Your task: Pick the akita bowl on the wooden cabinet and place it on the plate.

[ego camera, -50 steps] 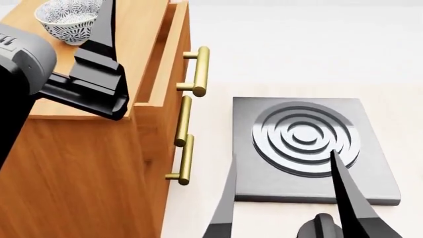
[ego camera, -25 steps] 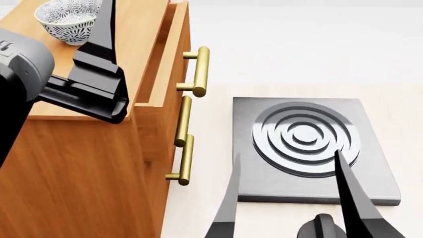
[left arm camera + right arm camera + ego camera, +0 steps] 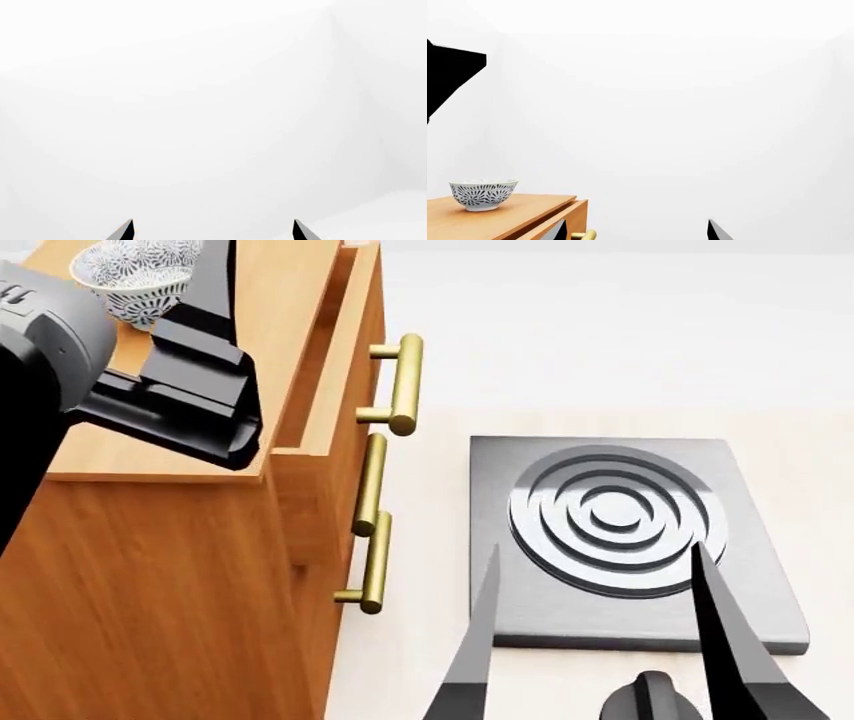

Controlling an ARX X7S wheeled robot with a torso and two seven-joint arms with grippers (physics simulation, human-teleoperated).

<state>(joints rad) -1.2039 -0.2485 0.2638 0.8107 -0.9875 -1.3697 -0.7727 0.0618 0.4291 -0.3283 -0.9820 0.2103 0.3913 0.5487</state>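
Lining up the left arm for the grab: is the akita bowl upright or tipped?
Upright. The akita bowl sits level on its foot on the wooden cabinet, rim up; the head view shows its open mouth facing upward.

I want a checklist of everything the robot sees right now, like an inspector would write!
Surface: pale floor, bare where visible.
Job's things: akita bowl upright on the wooden cabinet top; plate not in view.
Clutter: dark stove with ringed burner beside the cabinet.
Grippers: left gripper open, empty, over the cabinet top near the bowl; right gripper open, empty, over the stove.
Cables: nothing seen.
Surroundings: plain white background.
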